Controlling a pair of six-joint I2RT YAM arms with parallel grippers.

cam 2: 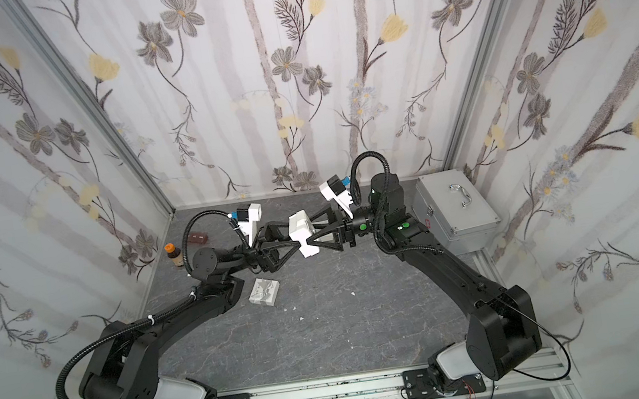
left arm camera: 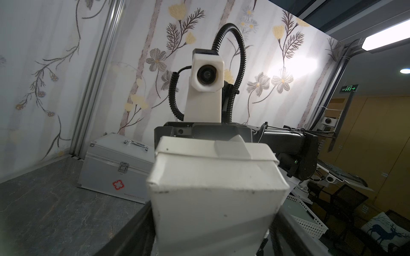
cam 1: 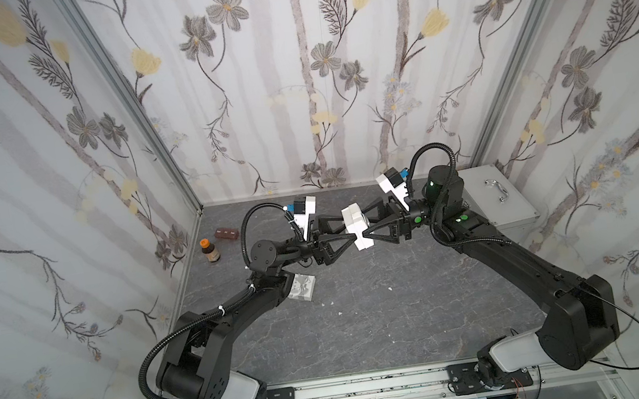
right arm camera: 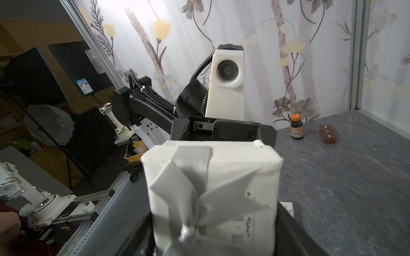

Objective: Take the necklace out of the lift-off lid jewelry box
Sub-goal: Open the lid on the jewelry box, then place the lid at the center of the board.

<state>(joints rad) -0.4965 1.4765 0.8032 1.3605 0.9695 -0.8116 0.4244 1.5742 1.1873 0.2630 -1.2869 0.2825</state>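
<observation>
White jewelry box [cam 1: 356,227], closed (grey ribbon bow [right arm camera: 199,199] on top), edges scuffed.

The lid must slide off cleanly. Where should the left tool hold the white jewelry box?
Grip the plain base half across two opposite side walls, coming end-on, opposite the right tool, which clamps the ribboned lid. The jewelry box hangs sideways in mid-air, so the halves should pull straight apart.

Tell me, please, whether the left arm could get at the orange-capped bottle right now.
Probably not at once: the left tool is around the jewelry box that the right tool holds up. The bottle itself stands unobstructed nearby.
</observation>
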